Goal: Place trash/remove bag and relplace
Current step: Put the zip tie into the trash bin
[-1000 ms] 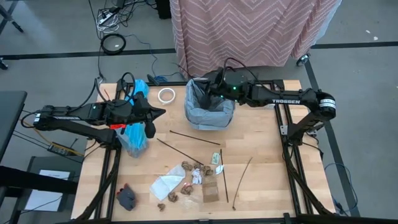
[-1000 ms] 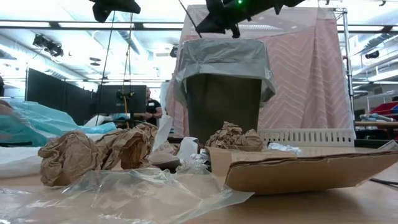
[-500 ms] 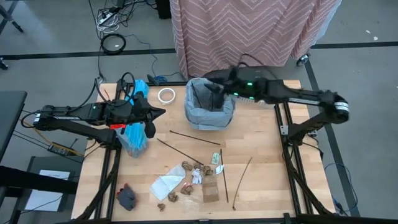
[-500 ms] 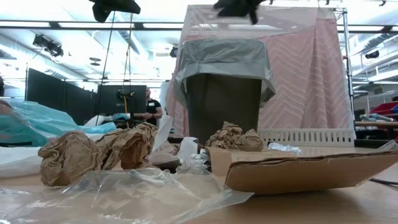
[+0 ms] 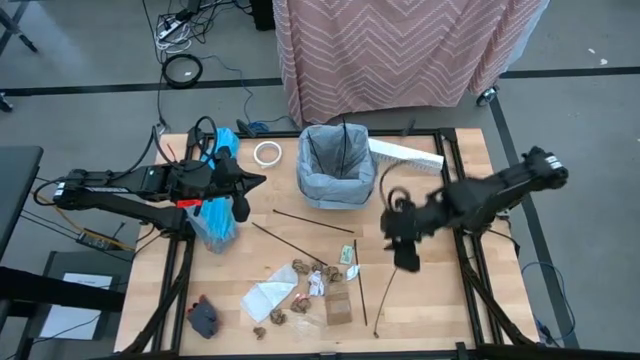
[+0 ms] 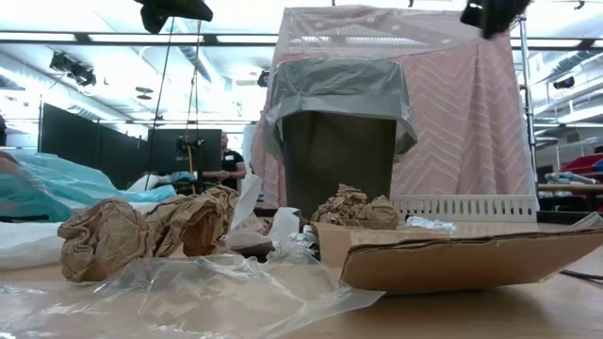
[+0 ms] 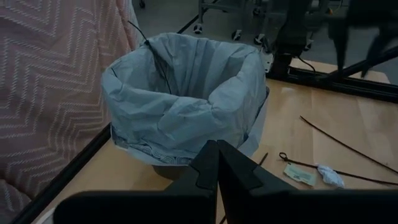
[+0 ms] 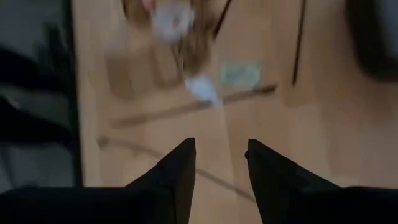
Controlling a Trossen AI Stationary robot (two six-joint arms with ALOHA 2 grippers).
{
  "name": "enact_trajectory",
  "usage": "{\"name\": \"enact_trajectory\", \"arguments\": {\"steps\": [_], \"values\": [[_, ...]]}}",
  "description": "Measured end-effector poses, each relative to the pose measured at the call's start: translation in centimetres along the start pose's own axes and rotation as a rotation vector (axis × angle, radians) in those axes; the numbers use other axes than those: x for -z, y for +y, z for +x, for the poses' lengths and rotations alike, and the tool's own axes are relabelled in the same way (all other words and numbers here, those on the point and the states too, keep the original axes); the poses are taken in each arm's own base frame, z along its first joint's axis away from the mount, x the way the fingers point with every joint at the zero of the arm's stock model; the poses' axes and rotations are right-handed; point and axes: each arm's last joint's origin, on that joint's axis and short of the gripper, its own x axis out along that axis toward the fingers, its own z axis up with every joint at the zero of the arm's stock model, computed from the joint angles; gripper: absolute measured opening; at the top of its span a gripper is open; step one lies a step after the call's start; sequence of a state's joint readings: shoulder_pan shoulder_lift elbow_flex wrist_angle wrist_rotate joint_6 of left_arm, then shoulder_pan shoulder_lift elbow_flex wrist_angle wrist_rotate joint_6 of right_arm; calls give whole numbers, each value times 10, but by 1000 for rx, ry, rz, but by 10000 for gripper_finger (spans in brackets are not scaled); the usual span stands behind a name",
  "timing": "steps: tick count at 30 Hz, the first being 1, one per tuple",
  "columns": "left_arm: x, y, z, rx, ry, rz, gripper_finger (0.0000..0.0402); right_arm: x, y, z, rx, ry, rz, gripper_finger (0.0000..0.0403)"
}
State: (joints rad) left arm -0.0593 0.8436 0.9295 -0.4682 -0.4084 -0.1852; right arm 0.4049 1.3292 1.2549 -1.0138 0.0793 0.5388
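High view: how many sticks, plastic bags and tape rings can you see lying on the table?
Dark sticks: 4
Plastic bags: 2, the grey bag and the blue bag
White tape ring: 1
Total: 7

Light wooden slat table [image 5: 430, 310] carries a bin lined with a crinkly grey plastic bag [image 5: 337, 165], just beyond the right gripper [image 5: 402, 240]. White tape ring [image 5: 266, 152] near the left gripper [image 5: 243, 190]. Thin dark sticks [image 5: 312, 220], crumpled brown paper wads [image 5: 310, 268], cardboard scrap [image 5: 339, 306] lie between the two
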Motion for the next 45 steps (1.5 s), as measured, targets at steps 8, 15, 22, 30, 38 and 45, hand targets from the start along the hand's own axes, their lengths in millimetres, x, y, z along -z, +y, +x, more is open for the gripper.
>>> {"name": "enact_trajectory", "arguments": {"steps": [8,15,22,30,38,45], "values": [[0,0,0,0,-2,-7,15,20,43,90,21,254,-230,135],[0,0,0,0,0,-9,15,35,70,125,-34,289,-328,135],[0,0,0,0,1,-9,15,46,81,150,-17,327,-376,135],[0,0,0,0,0,-10,15,63,91,173,0,386,-435,135],[0,0,0,-4,-2,-11,15,66,87,185,59,404,-434,41],[0,0,0,-13,-4,-11,15,66,85,186,66,431,-403,1]]}}
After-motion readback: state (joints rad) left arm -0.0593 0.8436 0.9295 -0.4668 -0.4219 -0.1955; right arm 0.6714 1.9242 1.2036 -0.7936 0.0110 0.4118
